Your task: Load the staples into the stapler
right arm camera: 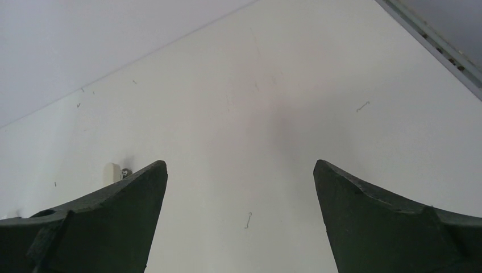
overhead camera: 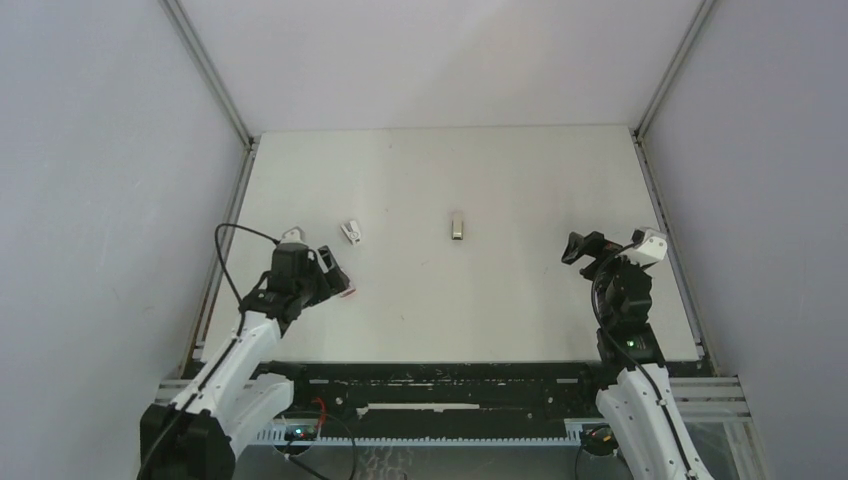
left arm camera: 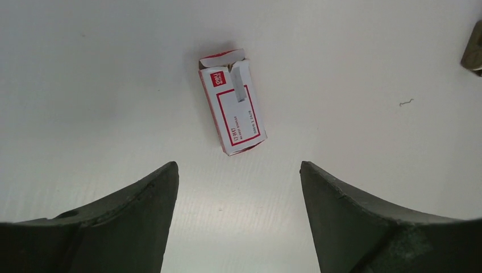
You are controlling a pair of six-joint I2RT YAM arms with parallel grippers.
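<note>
The stapler (overhead camera: 457, 226) lies near the table's middle, white at its far end and dark grey along its body. It shows at the edge of the left wrist view (left arm camera: 473, 54) and beside the left finger in the right wrist view (right arm camera: 113, 172). A grey strip of staples (left arm camera: 241, 85) rests at the torn-open far end of a red-and-white box (left arm camera: 233, 111). My left gripper (left arm camera: 237, 165) hangs open just short of that box (overhead camera: 351, 232), holding nothing. My right gripper (right arm camera: 240, 162) stands open and empty over bare table at the right (overhead camera: 585, 252).
Loose single staples lie on the table (left arm camera: 405, 102) (right arm camera: 248, 219) (right arm camera: 362, 106). A small pinkish-white piece (overhead camera: 347, 292) shows at the left gripper's near finger; I cannot tell what it is. Rails run along the table's left (overhead camera: 225, 250) and right (overhead camera: 670, 250) edges.
</note>
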